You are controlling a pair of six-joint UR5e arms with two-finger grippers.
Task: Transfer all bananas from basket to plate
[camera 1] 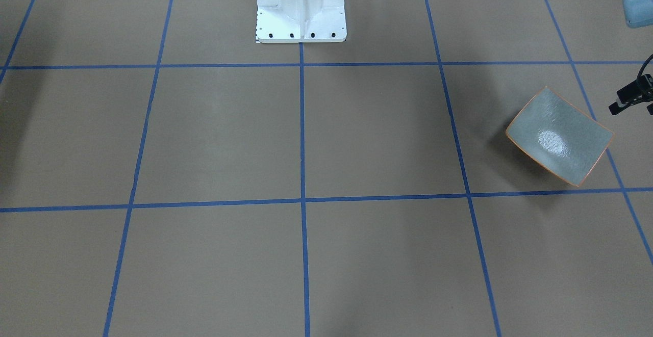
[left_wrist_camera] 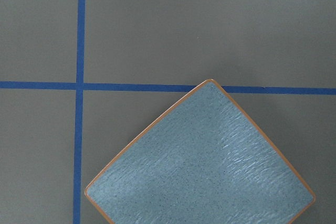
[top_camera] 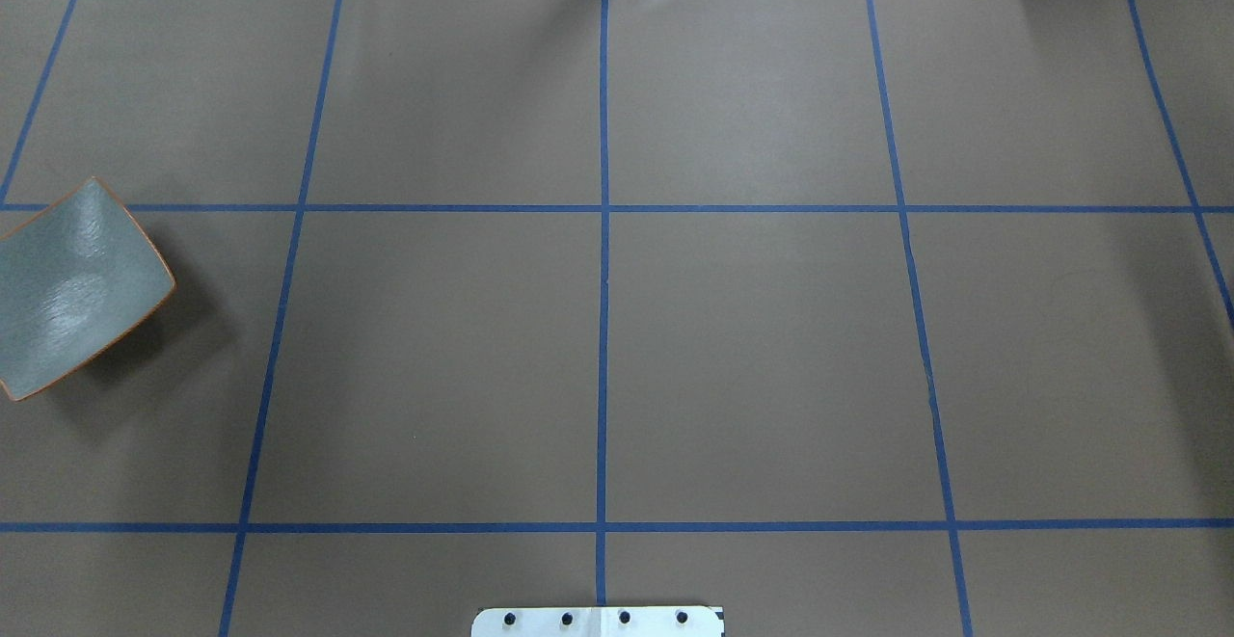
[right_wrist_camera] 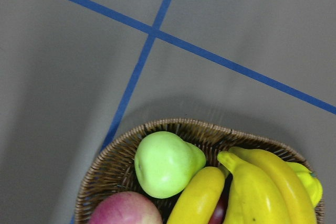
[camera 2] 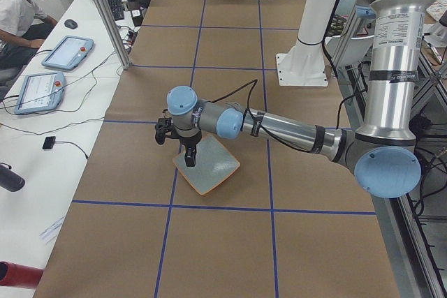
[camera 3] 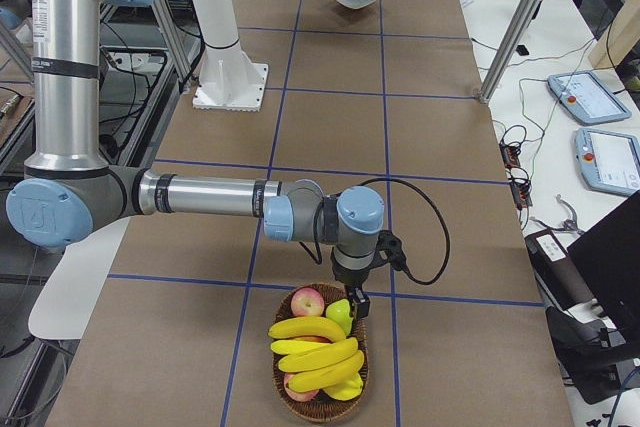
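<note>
- bananas (camera 3: 318, 352) are lying in the basket (right_wrist_camera: 102, 169), the plate (camera 1: 558, 135) sitting bare far along the worktop (top_camera: 752, 329).
- right pincer (camera 3: 356, 307) is hovering over the basket, left pincer (camera 2: 190, 158) over the plate; both are open.
- lowering across the top banana's middle, clear of the pear (right_wrist_camera: 165, 163), is looking best.

You see the plate (top_camera: 77, 280) cut by the overhead view's left edge. The basket (right_wrist_camera: 105, 169) and bananas (right_wrist_camera: 252, 192) run off the right wrist view's bottom. The left gripper (camera 2: 190, 160) and right gripper (camera 3: 357, 305) are open.

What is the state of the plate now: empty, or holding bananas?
Empty. The plate shows only its bare speckled face; the bananas lie in the basket.
</note>
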